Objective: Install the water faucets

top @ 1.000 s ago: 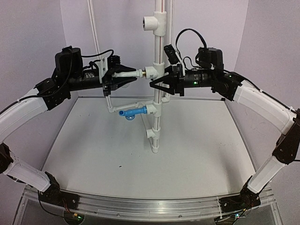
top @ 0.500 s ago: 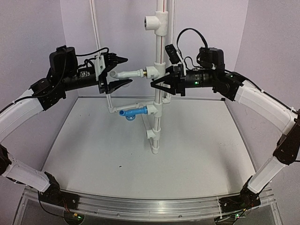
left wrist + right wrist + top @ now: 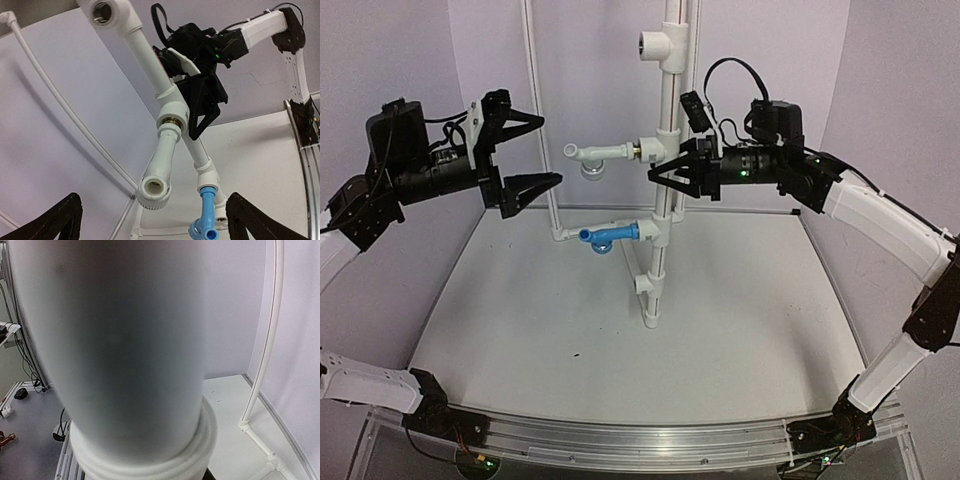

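The white faucet (image 3: 592, 155) sticks out leftward from the middle fitting (image 3: 651, 150) of the upright white pipe (image 3: 665, 95), spout mouth facing the front. My left gripper (image 3: 551, 149) hangs open a short way left of it, touching nothing. In the left wrist view the white faucet (image 3: 160, 167) and its fitting (image 3: 172, 112) lie ahead between the black fingertips (image 3: 250, 220). The blue faucet (image 3: 610, 235) (image 3: 206, 215) sits in the lower fitting (image 3: 650, 230). My right gripper (image 3: 663, 180) is shut on the pipe from the right; the pipe (image 3: 120, 350) fills the right wrist view and hides the fingers.
An unfilled T fitting (image 3: 658, 42) sits high on the pipe. A thin white tube frame (image 3: 533, 100) rises behind the left gripper and joins near the blue faucet. The pipe's foot (image 3: 650, 318) stands mid-table. An aluminium rail (image 3: 620, 438) runs along the near edge.
My left gripper opened, let go of the white faucet and drew back left. The faucet stays in its fitting. The right gripper has held its place on the pipe.
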Robot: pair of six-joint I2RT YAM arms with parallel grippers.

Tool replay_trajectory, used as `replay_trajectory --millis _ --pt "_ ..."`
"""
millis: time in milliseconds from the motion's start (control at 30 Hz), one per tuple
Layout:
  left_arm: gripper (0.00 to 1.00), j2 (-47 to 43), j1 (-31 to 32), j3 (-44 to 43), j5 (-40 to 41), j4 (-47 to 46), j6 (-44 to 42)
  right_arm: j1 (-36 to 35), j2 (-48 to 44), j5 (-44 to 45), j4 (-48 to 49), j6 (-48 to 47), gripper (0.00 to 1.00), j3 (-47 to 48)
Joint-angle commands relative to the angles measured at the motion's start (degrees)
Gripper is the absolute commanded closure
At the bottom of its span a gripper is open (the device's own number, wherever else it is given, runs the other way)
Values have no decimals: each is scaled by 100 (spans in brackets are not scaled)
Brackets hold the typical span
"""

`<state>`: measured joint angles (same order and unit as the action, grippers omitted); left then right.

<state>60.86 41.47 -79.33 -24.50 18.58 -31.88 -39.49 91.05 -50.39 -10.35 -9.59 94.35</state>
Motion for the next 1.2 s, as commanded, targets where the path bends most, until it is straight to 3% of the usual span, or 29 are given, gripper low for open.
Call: replay_trajectory --millis 0,133,300,467,700,767,867,1033,1167 --pt "0 -10 -16 -210 1234 484 2137 33 -504 -31 -231 319 100 -6" --pt "0 495 -25 -1187 1989 1820 4123 61 -652 46 -239 320 100 -116" --pt "0 1076 -48 -2211 1516 3085 5948 105 -763 127 -257 258 100 -240" --pt "0 693 -127 -1848 860 2559 7438 134 -685 225 -241 247 100 -179" --pt "1 252 -838 -934 -801 1689 9531 160 -480 223 -222 344 100 0" --pt "11 -8 -1034 -367 -911 1304 9963 177 -444 219 -218 373 100 63" --pt "41 -52 -1079 -30 -1105 1297 10093 203 -441 216 -202 406 100 76" --pt "66 -13 -1080 804 -1840 -397 10789 212 -455 237 -185 415 100 77" --pt "83 160 -1078 912 -2020 -859 10953 213 -421 253 -101 468 100 98"
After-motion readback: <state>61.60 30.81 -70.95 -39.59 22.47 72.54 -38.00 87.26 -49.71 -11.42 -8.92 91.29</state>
